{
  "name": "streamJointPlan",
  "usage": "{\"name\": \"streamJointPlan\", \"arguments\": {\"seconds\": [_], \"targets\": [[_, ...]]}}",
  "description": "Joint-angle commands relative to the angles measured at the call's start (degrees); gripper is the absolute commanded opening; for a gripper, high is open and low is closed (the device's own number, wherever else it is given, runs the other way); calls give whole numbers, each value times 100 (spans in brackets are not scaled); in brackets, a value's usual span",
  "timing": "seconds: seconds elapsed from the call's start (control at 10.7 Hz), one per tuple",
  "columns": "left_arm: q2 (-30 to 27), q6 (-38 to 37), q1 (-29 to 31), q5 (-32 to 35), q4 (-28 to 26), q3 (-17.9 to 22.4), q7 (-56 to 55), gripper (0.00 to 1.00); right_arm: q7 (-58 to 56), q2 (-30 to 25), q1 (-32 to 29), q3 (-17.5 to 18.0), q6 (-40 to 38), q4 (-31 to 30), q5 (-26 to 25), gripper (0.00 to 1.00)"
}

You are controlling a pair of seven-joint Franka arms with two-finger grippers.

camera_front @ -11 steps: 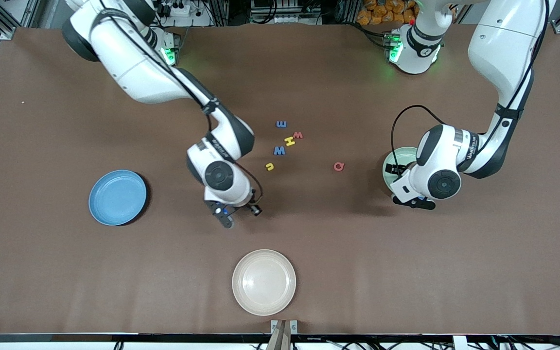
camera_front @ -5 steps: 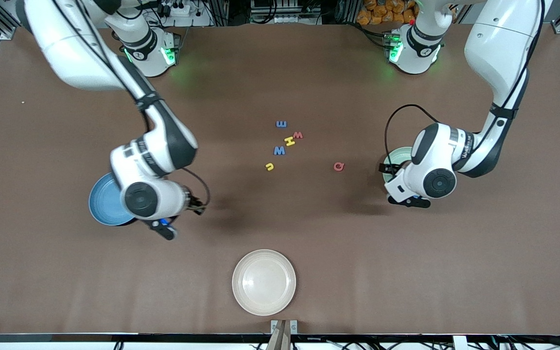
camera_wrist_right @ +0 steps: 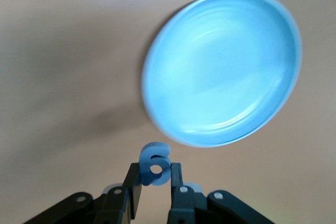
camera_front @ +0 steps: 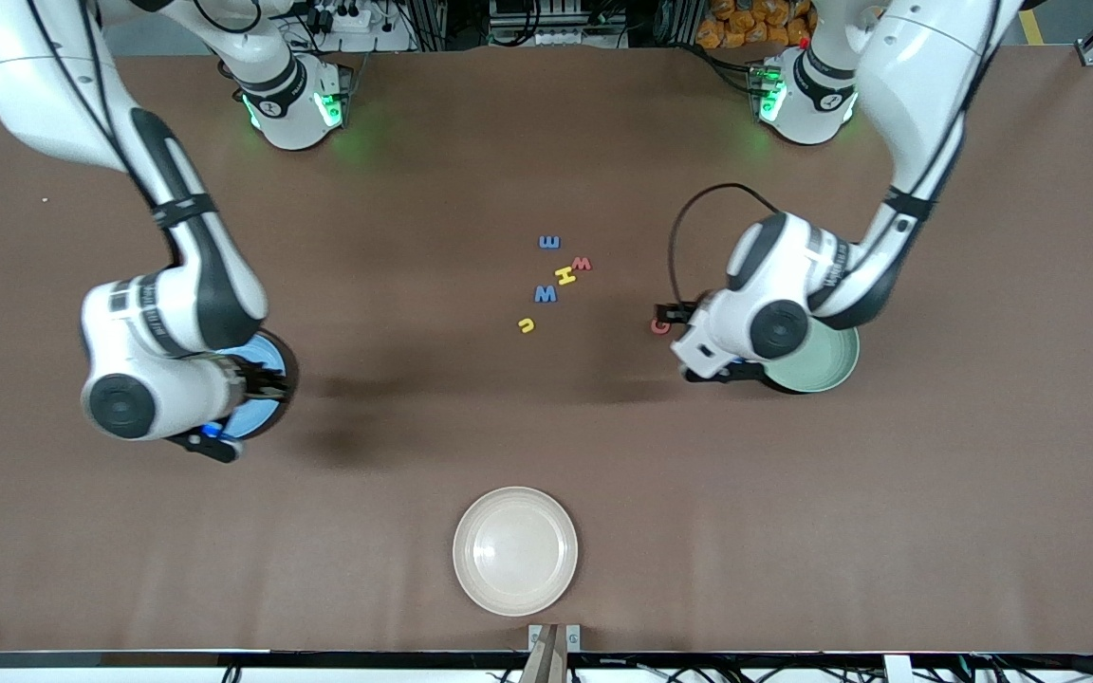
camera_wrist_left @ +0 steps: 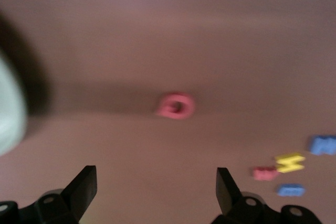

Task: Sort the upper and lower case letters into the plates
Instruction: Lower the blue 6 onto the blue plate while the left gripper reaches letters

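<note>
Jaws of the right gripper [camera_wrist_right: 156,192], on a bent-down arm, pinch a blue letter [camera_wrist_right: 155,164] at the blue plate [camera_wrist_right: 220,66] edge. Left gripper [camera_wrist_left: 156,192], wrist angled low over the bench [camera_front: 546,446], spreads its jaws wide, red letter [camera_wrist_left: 176,106] just ahead, mint plate [camera_front: 826,365] alongside.

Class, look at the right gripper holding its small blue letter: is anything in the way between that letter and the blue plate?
Nothing visible is. The right gripper is shut on the blue letter at the edge of the blue plate, whose dish shows bare in the right wrist view.
</note>
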Motion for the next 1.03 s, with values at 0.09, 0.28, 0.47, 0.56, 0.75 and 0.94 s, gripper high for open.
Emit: {"name": "streamJointPlan", "arguments": {"seconds": [0.09,0.28,0.47,0.56,0.75,0.94], "targets": [[193,609,-1009,-119,210,67,-702,100,-1207,-234,-222,-404,305,-437,331,0],[351,1030,-1441,-119,263,67,-1334,100,-1683,-234,-389,-511,1006,-919,331,3],[684,1400,-1730,-40,473,75,-1292,100,-1720,-233,-381,-555,1124,-956,331,100],[868,1436,-1924,369,700,110,-1292,100,-1721,-234,-381,-546,1124,-956,322,100],[1037,1480,-1987,977,878,111,-1266,100,-1721,-277,-346,-546,1071,-921,322,100],[1125,1639,-2110,1435,1010,111,-1179,100,-1712,-496,-310,-520,1036,-912,322,100]]}}
